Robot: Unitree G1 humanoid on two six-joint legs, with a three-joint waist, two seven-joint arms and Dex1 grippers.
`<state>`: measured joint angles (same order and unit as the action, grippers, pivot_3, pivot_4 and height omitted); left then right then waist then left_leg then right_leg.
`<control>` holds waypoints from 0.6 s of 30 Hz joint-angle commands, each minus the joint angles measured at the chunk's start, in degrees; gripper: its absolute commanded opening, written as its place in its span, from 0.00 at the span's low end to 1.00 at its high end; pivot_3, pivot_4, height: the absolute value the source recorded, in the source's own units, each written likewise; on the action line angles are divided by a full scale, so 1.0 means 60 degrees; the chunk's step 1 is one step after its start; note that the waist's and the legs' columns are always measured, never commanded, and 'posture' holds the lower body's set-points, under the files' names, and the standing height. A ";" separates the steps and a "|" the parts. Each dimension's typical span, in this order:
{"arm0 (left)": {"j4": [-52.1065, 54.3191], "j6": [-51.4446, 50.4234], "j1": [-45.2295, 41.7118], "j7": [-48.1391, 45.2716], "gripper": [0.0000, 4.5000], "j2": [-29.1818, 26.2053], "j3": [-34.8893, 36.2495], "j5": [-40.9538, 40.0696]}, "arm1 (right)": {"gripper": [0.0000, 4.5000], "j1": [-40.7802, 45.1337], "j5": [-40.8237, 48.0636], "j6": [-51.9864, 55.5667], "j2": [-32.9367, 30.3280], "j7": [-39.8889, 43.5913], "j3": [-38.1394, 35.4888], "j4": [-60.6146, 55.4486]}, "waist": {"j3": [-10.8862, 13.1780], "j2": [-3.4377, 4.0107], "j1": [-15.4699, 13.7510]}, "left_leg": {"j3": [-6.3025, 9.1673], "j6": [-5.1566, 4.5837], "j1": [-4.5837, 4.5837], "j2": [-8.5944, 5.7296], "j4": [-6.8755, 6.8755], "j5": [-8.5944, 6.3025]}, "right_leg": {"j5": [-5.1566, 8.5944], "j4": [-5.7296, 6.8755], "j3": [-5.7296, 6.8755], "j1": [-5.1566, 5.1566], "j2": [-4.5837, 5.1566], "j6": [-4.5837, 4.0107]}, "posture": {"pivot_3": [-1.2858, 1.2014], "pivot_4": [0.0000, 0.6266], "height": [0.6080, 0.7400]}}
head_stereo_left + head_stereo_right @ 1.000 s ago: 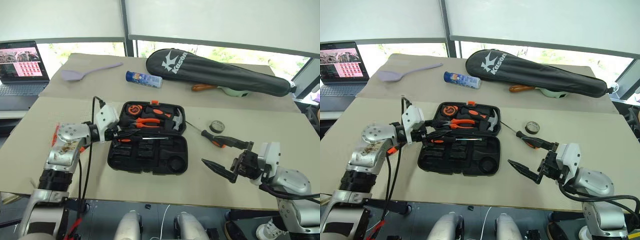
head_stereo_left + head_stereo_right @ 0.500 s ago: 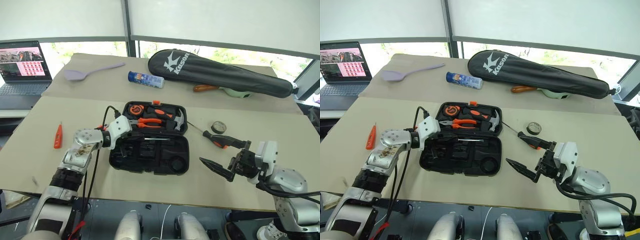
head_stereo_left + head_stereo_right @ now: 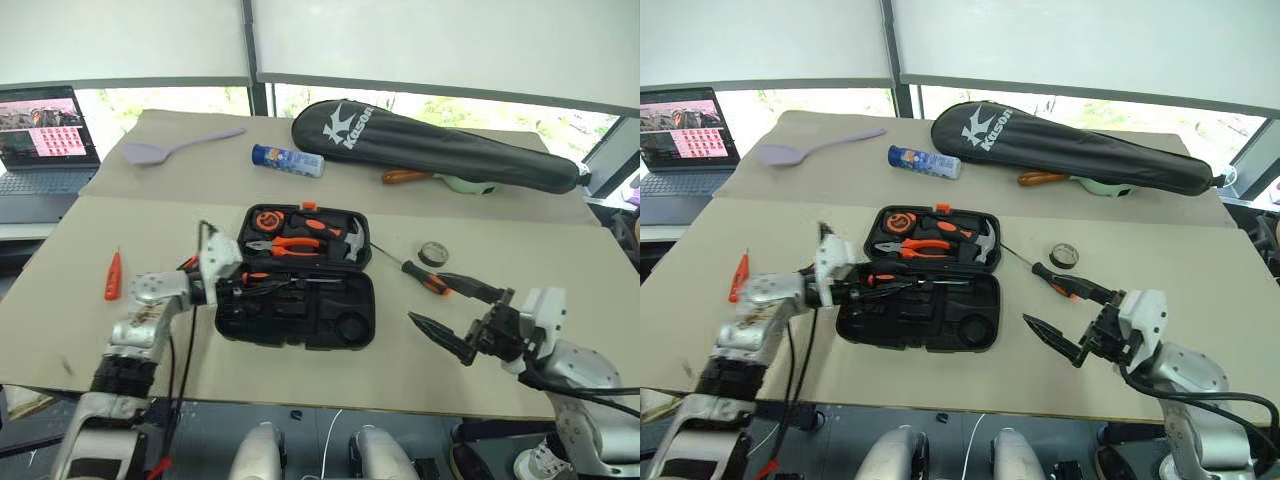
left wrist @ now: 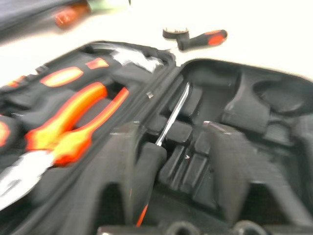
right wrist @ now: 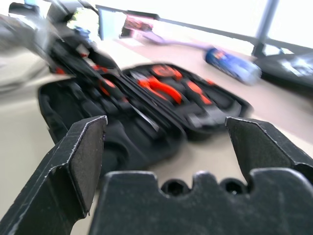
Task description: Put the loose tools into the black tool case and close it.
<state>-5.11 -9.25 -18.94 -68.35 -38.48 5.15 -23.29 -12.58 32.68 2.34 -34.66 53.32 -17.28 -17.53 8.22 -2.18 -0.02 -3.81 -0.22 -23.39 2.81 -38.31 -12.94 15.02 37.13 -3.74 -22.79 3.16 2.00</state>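
The black tool case lies open mid-table, with pliers and a hammer in its lid. A black-and-orange screwdriver rests in the case's near half, its shaft pointing right. My left gripper sits at the case's left edge, open; in the left wrist view its fingers stand either side of that screwdriver's handle. A second screwdriver and the black tape roll lie on the table right of the case. The red tester screwdriver lies far left. My right gripper hovers open and empty right of the case.
A long black racket bag lies across the back of the table, with a brown-handled tool beside it. A blue can, a purple spatula and a laptop stand at the back left.
My left gripper carried the screwdriver down into the case, opened and drew back to the left. The screwdriver now lies in the case. The right gripper shifted slightly right, still open.
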 commanded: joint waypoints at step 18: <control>0.1553 0.0437 0.4123 -0.1469 0.99 -0.0655 0.3652 -0.2621 | 1.00 0.0757 -0.1208 0.0756 -0.1266 -0.0608 -0.0556 0.1597 | 0.0008 0.0014 0.0128 | 0.0001 -0.0002 0.0052 0.0019 0.0012 -0.0001 | 0.0021 -0.0005 -0.0019 0.0018 0.0040 -0.0020 | 0.52 0.24 1.00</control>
<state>0.57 -5.99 6.41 -77.80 -42.81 27.30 -36.74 -11.06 25.40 1.68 -39.71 49.67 -22.62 -5.21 8.26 -2.10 0.75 -3.81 -0.24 -23.08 2.92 -38.24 -12.95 15.14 37.11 -3.85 -22.69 3.38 1.89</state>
